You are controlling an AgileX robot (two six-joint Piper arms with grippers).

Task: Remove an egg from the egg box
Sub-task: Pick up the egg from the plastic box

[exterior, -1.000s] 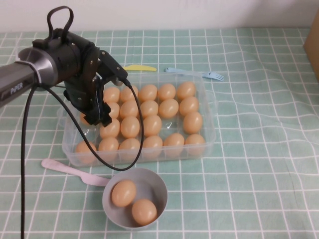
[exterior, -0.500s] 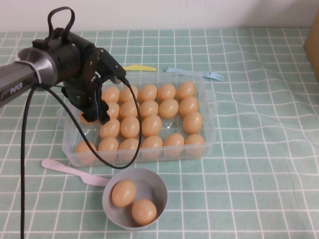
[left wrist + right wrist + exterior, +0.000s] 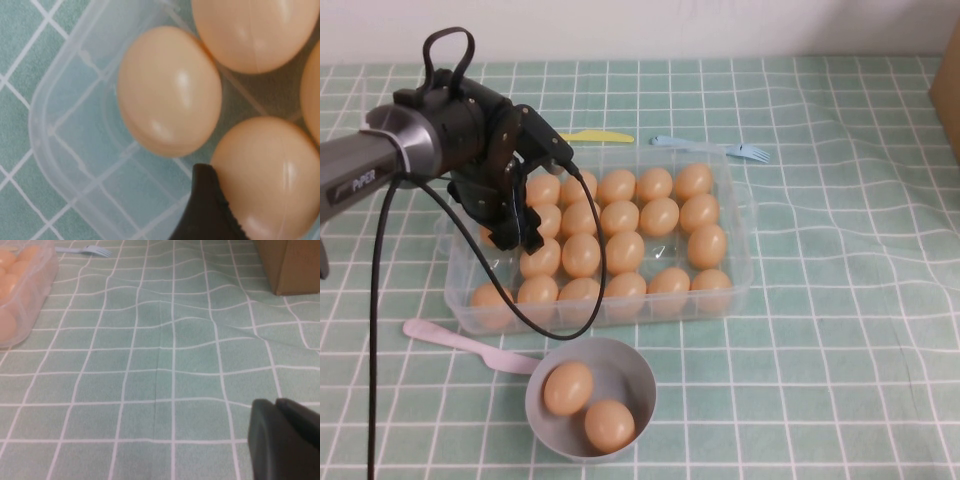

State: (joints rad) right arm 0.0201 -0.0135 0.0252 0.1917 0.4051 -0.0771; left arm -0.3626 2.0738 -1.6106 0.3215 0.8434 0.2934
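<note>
We read "PiPER" on the left arm, whose left end effector (image 3: 535, 195), fingers apart, has lowered slightly since earlier above the egg (image 3: 542, 222) in the egg box (image 3: 740, 255); the right end effector (image 3: 280, 440) hovers over the worktop (image 3: 160, 365), fingers together.

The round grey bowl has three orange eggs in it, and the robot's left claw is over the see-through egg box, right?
Not quite: the round grey bowl holds two tan-orange eggs, as the high view shows. The open left gripper is indeed over the clear plastic egg box. The right gripper is parked aside.
</note>
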